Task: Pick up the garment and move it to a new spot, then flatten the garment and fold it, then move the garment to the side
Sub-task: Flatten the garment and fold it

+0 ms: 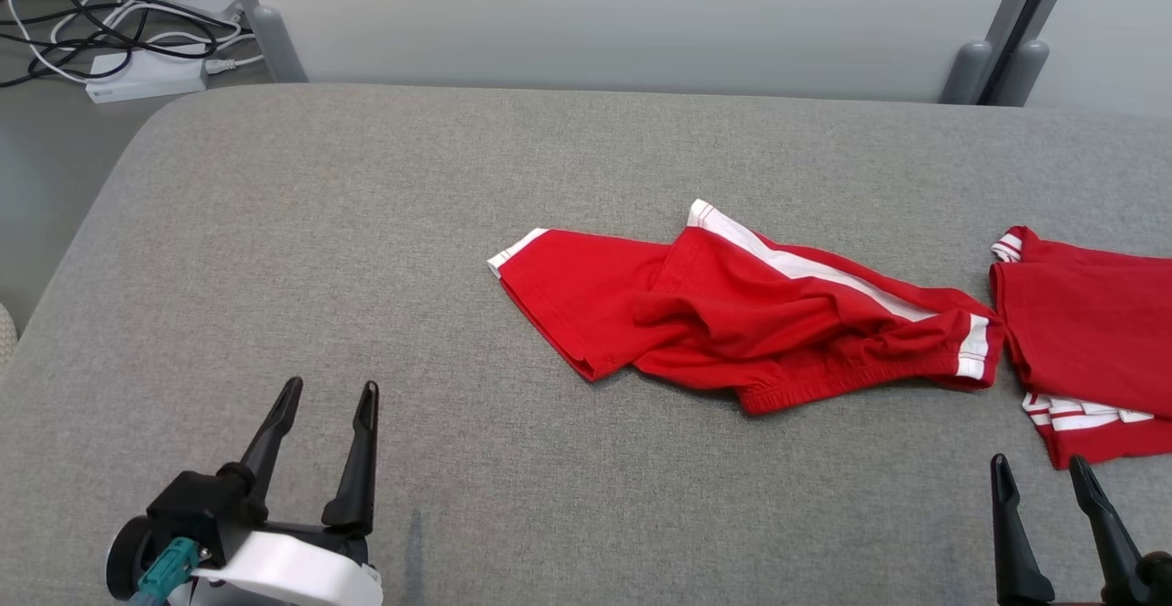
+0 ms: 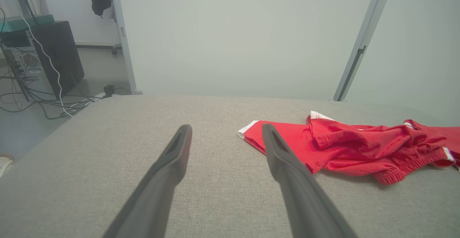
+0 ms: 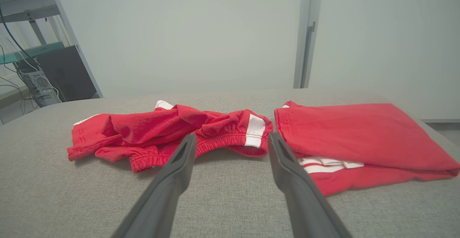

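Though rumpled, garment [image 1: 732, 313] beside folded clothes [image 1: 1090, 331]

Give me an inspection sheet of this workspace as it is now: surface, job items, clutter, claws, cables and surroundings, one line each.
Surface: grey fabric-covered table, flat, with a faint dark streak near the front left.
Job's things: red shorts with white side stripes, crumpled, lying right of centre, not yet flattened or folded.
Clutter: second red garment, folded, close beside the shorts on the robot's right.
Grippers: left claw open and empty, well away from the shorts; right claw open and empty, just short of both garments.
Cables: tangled cables and a white power strip on the floor past the far left corner.
Surroundings: pale wall panel behind the table; dark computer tower at left.
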`<state>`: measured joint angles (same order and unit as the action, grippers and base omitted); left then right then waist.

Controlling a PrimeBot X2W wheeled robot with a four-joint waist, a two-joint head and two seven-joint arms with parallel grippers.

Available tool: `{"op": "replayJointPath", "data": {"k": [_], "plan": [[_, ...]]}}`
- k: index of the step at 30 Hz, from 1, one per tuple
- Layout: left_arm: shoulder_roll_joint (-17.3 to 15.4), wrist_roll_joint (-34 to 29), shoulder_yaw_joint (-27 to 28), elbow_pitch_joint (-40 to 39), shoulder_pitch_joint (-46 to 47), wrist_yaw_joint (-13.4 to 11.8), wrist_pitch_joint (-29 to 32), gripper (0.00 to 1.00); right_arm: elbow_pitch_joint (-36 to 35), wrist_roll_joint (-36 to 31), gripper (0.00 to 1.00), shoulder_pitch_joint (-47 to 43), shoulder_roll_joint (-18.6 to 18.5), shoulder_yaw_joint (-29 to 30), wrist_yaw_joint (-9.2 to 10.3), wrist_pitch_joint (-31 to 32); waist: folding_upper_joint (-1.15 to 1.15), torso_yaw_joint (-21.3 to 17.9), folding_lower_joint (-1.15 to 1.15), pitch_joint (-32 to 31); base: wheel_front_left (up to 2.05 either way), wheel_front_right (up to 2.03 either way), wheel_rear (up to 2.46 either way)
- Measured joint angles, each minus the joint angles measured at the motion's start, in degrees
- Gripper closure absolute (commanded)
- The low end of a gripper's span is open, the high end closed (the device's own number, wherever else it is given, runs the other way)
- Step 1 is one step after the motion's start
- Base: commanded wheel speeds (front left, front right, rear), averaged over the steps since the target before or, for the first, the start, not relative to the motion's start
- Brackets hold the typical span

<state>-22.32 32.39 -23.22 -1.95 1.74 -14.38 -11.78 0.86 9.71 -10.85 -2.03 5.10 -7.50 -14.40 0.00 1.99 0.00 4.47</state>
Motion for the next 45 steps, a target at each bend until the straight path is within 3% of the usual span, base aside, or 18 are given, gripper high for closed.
{"op": "replayJointPath", "data": {"k": [22, 31, 45], "plan": [[-0.77, 1.09, -1.57, -0.77, 0.77, 0.52, 2.54, 0.0, 0.0, 1.3, 0.0, 1.29, 0.0, -0.01, 0.0, 0.0, 0.0, -2.08, 0.0, 3.21, 0.0, 0.0, 0.0], [-0.62, 2.09, -5.06, 2.23, 10.61, 5.82, 8.95, 0.0, 0.54, 5.72, 0.0, 3.83, 0.0, -1.15, 0.0, 0.0, 0.0, -6.22, 0.0, 7.14, 0.0, 0.0, 0.0], [0.47, 6.28, -7.62, 11.78, 30.66, 13.86, 22.13, 0.0, 3.93, 14.0, 0.0, 12.72, -0.08, -10.47, 0.0, 0.0, 0.0, -16.92, 0.0, 14.57, 0.0, 0.0, 0.0]]}}
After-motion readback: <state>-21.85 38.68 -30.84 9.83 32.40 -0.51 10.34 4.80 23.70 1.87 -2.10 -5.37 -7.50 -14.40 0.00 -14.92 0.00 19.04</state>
